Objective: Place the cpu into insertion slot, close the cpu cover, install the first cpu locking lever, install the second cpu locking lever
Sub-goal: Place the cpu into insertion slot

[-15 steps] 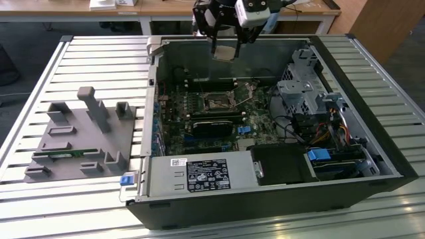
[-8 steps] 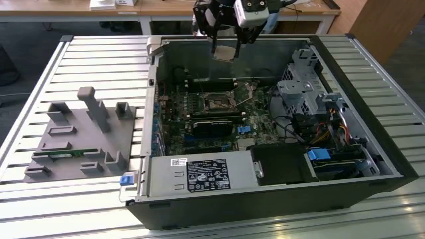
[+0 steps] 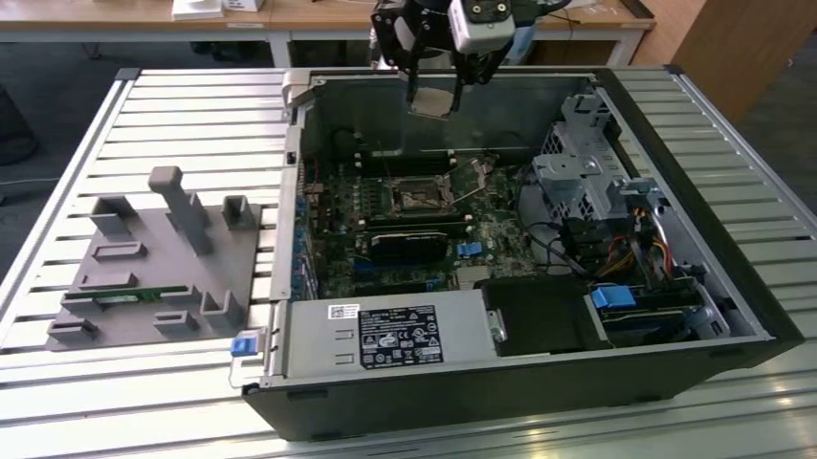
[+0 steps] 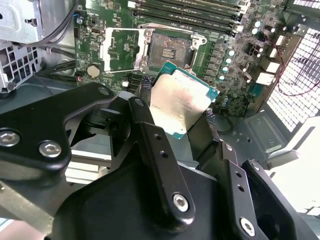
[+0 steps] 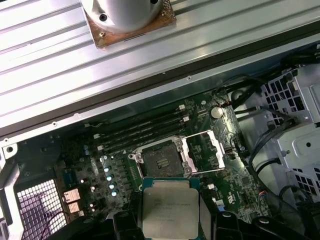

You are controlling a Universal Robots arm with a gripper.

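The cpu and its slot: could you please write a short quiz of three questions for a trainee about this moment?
1. True or false: the cpu lies in the insertion slot.
2. What holds the cpu? A) the fingers B) a person's hand C) a strip of tape
3. Fill in: the cpu cover stands ____ (open or shut).
Key: 1 false; 2 A; 3 open.
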